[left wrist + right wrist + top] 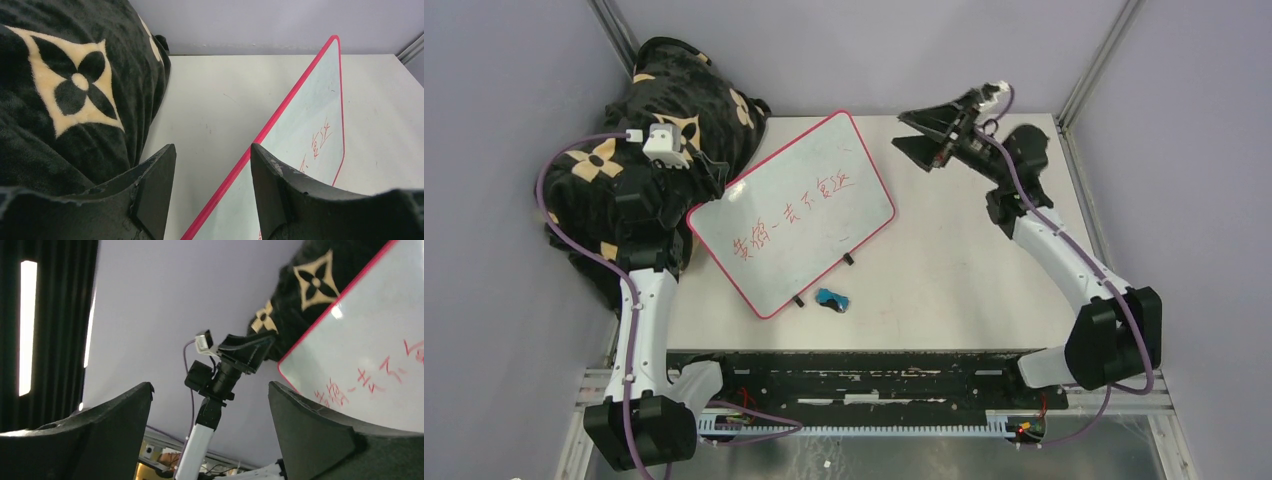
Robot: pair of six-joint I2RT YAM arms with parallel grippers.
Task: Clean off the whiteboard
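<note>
Top external view: the tabletop [964,270] carries all items. A black flower-patterned blanket [674,110] lies beneath and left of the left hand [707,178]. The whiteboard [794,215], bearing red handwriting, sits between both hands; its red rim passes below the left hand's spread fingers [155,190]. The right hand [916,135] is spread wide and empty, near the board's far corner. A small eraser [832,298] lies well apart from both hands.

Fingers stand apart on left hand [212,150] and right hand [210,386]
</note>
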